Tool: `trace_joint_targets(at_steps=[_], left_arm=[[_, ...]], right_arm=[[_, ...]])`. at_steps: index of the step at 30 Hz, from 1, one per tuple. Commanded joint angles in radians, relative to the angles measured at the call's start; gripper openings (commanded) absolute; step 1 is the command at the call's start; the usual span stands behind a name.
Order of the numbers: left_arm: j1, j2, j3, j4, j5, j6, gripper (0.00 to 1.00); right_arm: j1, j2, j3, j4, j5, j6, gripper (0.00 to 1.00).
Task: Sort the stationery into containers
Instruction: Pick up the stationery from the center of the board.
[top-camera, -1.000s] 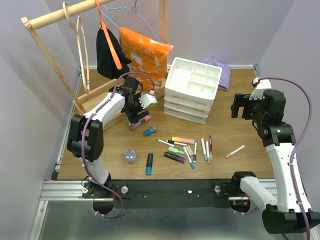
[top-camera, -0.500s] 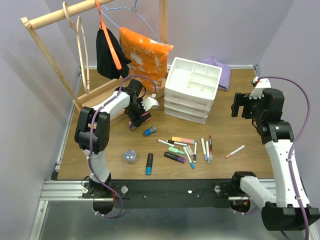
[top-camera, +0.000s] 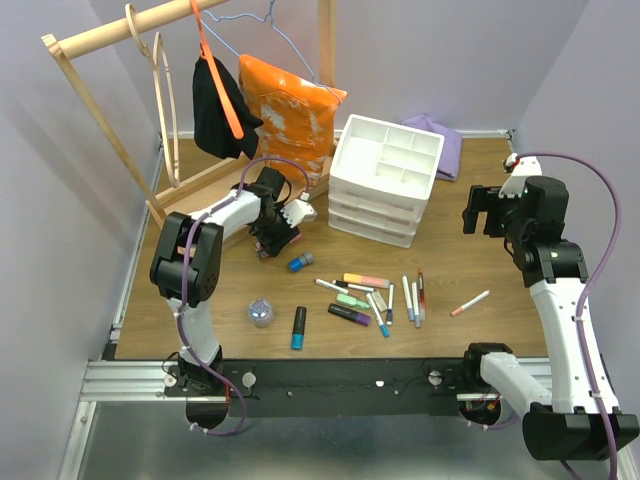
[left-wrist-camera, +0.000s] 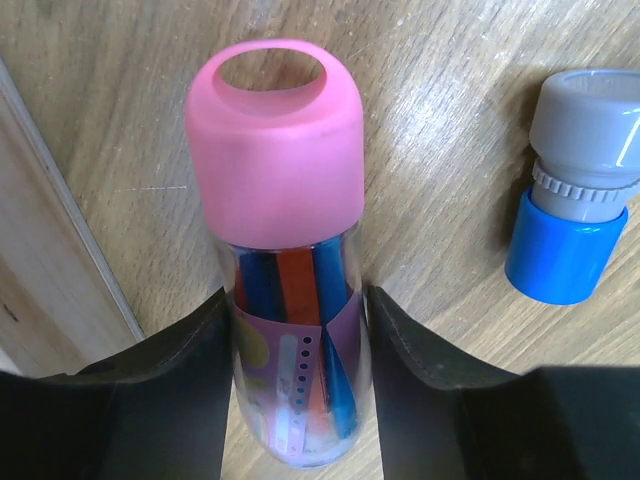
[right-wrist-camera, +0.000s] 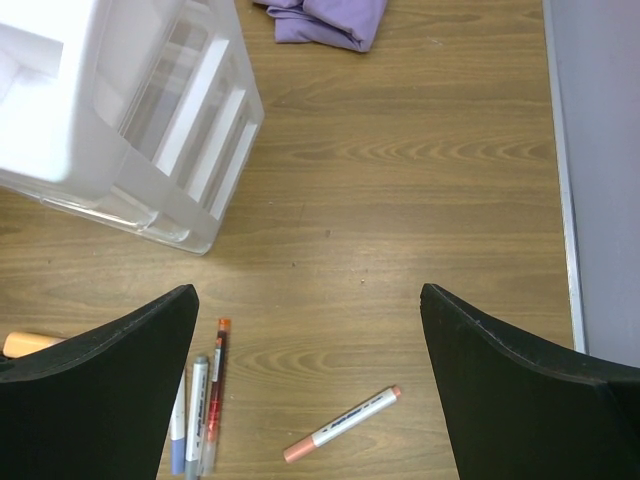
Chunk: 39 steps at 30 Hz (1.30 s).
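Our left gripper seems to pinch the pink-capped clear plastic bottle lying on the wooden table; our right gripper hangs spread wide.

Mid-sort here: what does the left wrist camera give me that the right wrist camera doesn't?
Left wrist only: the pink-capped bottle lying between the fingers of the left claw, which flank it closely, contact unclear; a blue-capped bottle beside it; the rack's wooden base.
Right wrist only: the white organiser, the purple cloth, a loose pink-tipped pen, and a few pens near the wide-open right claw.
Both: the wooden table and each claw's own dark fingers.
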Motion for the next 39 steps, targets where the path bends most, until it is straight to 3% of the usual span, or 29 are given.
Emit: trace_joint_targets(at_steps=[1,4,9,14,18,24,28,36,39], left_arm=[[-0.004,-0.023,-0.064,0.025,0.007,-0.023,0.44],[-0.006,-0.047,-0.098,0.033,0.022,-0.022,0.35],[-0.001,-0.139,-0.119,0.001,0.073,-0.009,0.01],[0.019,-0.312,-0.138,-0.041,0.18,0.009,0.0],[0.019,-0.499,-0.098,-0.05,0.293,0.004,0.0],[0.017,-0.639,-0.136,0.267,0.43,-0.186,0.0],[0.013,-0.618,-0.139,0.575,0.498,-0.37,0.0],[-0.021,-0.451,0.1,0.778,0.597,-0.768,0.0],[-0.047,-0.379,0.149,0.893,0.685,-0.919,0.0]], right_arm=[[-0.006,-0.013,-0.01,0.009,-0.017,0.017,1.0],[-0.006,-0.014,-0.01,0.01,-0.023,0.017,1.0],[-0.006,-0.011,0.008,0.004,-0.05,0.02,1.0],[-0.006,-0.005,0.044,-0.017,-0.129,0.014,1.0],[-0.006,0.047,0.119,-0.043,-0.278,0.029,0.99],[-0.006,0.162,0.248,-0.002,-0.64,0.13,0.97],[-0.004,0.284,0.338,0.082,-0.784,0.195,0.93],[0.013,0.475,0.516,0.216,-0.876,0.236,0.92],[0.108,0.525,0.585,0.225,-0.862,0.194,0.92]])
